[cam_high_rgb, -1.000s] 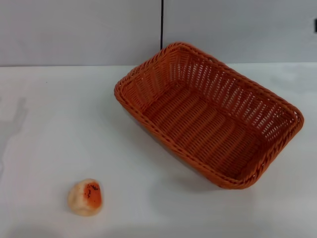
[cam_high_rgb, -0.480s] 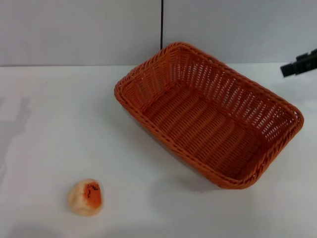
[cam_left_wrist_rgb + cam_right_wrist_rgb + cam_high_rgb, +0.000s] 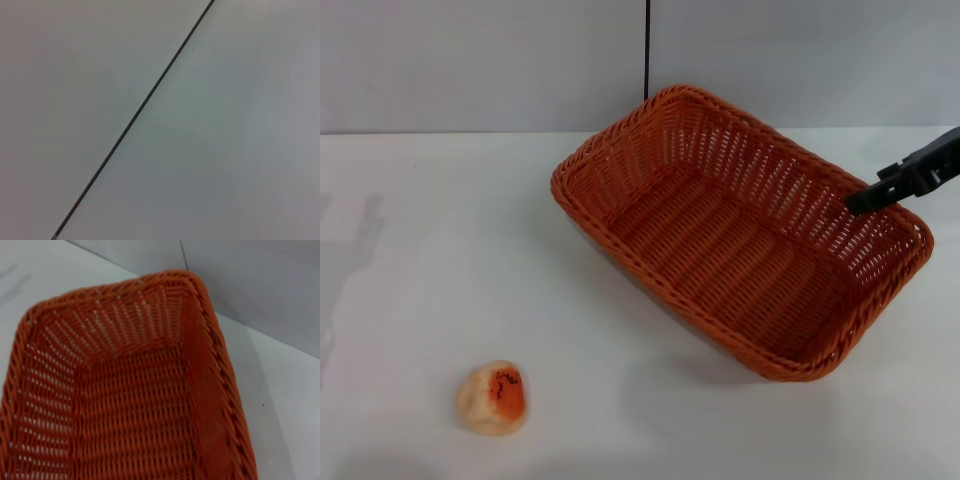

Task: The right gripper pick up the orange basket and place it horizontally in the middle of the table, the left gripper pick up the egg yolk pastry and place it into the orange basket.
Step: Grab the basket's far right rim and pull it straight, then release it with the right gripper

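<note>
White tabletop (image 3: 410, 260) stretches wide under a grey wall (image 3: 470, 60), with a thin dark seam (image 3: 647, 45) running straight down the wall behind the action. And there's the orange basket (image 3: 740, 235), sitting at an angle on the right half of the table, one corner pointing back toward that seam, empty inside. In from the right edge comes the right gripper (image 3: 860, 203), its dark tip poised over the basket's far right rim, arm trailing off toward the edge of the head view. Spread or pressed together? Spread. The right wrist view looks straight down into the basket (image 3: 125, 405), woven floor and braided rim filling it. Down at the near left sits the egg yolk pastry (image 3: 492, 397), well apart from the basket, orange-red patch facing up and right. The left gripper is out of sight; its wrist camera shows only wall and seam.
</note>
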Controlling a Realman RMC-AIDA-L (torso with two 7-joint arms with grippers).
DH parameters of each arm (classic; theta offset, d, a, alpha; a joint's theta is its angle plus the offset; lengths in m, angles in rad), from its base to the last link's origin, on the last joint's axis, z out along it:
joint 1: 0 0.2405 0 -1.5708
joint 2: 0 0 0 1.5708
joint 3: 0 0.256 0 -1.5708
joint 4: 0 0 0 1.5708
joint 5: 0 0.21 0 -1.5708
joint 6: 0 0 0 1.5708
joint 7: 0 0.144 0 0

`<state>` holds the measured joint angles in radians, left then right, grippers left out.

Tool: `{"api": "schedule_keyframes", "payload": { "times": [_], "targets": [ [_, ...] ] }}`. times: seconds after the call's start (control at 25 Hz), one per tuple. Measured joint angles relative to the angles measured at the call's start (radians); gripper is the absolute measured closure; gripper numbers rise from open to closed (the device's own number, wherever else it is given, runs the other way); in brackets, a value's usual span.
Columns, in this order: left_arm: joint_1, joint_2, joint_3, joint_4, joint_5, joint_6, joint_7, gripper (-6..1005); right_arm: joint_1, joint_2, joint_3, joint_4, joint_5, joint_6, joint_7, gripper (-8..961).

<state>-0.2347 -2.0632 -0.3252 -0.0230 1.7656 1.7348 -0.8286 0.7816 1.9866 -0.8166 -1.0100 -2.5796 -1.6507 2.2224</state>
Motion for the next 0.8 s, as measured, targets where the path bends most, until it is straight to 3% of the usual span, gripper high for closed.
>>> {"api": "schedule_keyframes", "payload": {
  "times": [0.12, 0.64, 0.8],
  "targets": [
    [0.000, 0.000, -0.001, 0.000, 0.000, -0.003, 0.000, 230, 0.007, 0.013, -0.007, 0.002, -0.024, 0.017, 0.001, 216],
    [-0.004, 0.000, -0.005, -0.002, -0.003, -0.017, 0.000, 230, 0.029, 0.021, -0.056, 0.086, -0.051, 0.089, 0.000, 217],
    [-0.006, 0.000, -0.005, -0.002, -0.004, -0.020, 0.000, 230, 0.024, 0.022, -0.056, 0.074, -0.051, 0.091, -0.003, 293]
  ]
}}
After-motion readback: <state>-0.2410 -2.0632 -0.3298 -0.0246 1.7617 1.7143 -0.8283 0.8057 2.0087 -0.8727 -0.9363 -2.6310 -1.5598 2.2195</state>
